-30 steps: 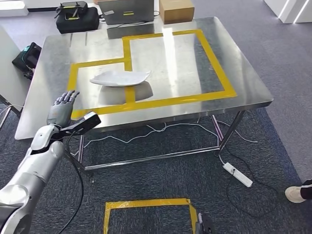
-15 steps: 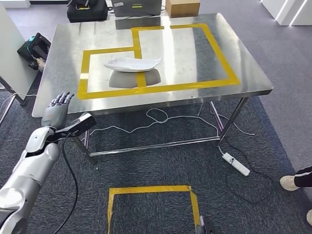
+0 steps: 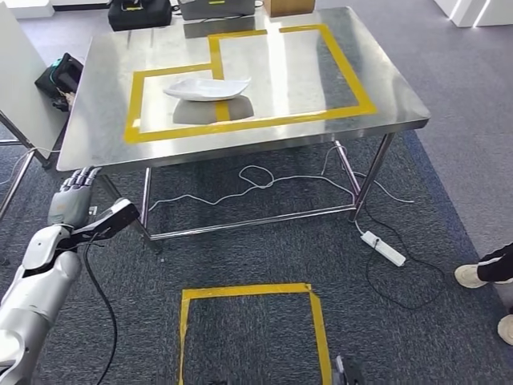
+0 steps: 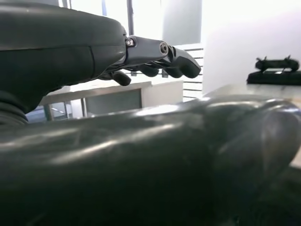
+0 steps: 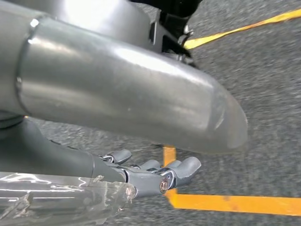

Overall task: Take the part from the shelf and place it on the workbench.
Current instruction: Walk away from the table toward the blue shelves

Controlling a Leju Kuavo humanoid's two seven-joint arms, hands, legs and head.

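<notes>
The white curved part [image 3: 205, 88] lies on the steel workbench [image 3: 393, 100], across the yellow tape between the left and right boxes, with nothing touching it. My left hand [image 3: 71, 200] hangs in front of and below the bench's near-left corner, fingers stretched out and apart, holding nothing. In the left wrist view the same left hand [image 4: 156, 54] points forward with straight fingers and an empty palm. My right hand [image 5: 152, 174] is down by my side over the carpet, fingers extended and empty.
Black bags [image 3: 139, 12] and a cardboard box [image 3: 290, 6] sit past the bench's far edge. Cables and a power strip [image 3: 382, 249] lie under the bench. A yellow tape square [image 3: 248, 293] marks the carpet. A person's shoes [image 3: 478, 274] are at the right edge.
The whole picture has shifted, so the camera moved; the bench now sits higher and farther off. My left hand has dropped from bench-edge height to below it, still empty.
</notes>
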